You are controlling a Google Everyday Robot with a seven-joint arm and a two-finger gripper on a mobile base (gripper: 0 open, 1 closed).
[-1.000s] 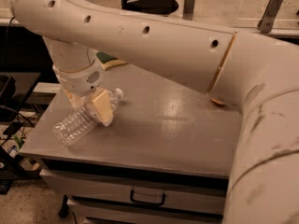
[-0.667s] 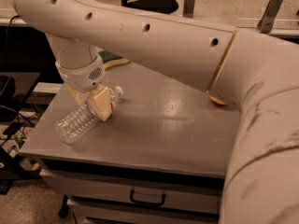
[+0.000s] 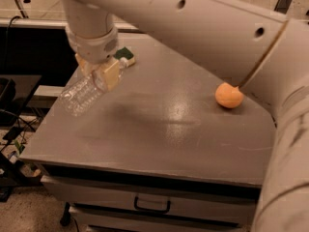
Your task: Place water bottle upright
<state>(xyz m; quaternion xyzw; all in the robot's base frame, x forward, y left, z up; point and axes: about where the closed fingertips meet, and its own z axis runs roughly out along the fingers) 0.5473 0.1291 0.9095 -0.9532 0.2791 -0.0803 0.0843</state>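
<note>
The water bottle is a clear ribbed plastic bottle. It is tilted, with its base toward the lower left and its neck toward the upper right. My gripper comes down from the big white arm at the upper left and is shut on the bottle's upper part, its tan fingers on either side. The label is hidden behind the fingers. The bottle seems to hang above the left part of the grey table, with a faint shadow beneath it.
An orange fruit lies at the right of the table, next to the arm's large white link. A small green object sits behind the gripper. A drawer with a handle is below the table's front edge.
The bottle lay on the table with the gripper around its neck. Now the gripper holds it higher and farther back, still tilted. The arm has also moved, showing more of the table.
</note>
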